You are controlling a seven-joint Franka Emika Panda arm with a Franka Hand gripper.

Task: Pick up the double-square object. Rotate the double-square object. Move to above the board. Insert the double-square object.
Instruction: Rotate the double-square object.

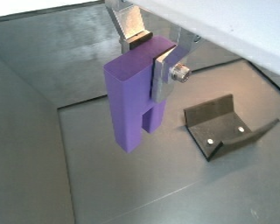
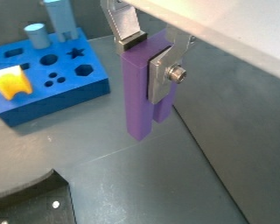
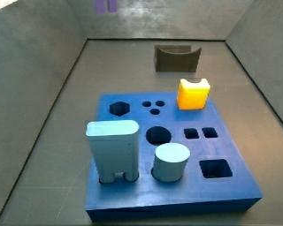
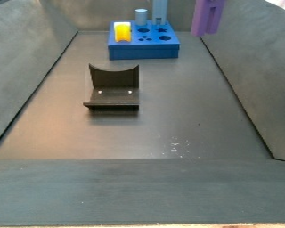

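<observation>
Wrist views show the gripper (image 1: 149, 54) pinching the purple piece (image 1: 133, 101) upright, high above the floor. Side view: piece at upper right, short of the board (image 4: 145, 43). Next: travel over its 2 square holes (image 3: 202, 134).

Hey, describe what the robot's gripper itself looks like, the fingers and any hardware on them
In both wrist views the gripper has two flat silver metal plate fingers with dark pads on their inner faces. The nearer plate is rectangular with rounded corners and carries a small silver bolt head on its outer face. No cables or markings are visible, and the arm itself is out of view.
</observation>
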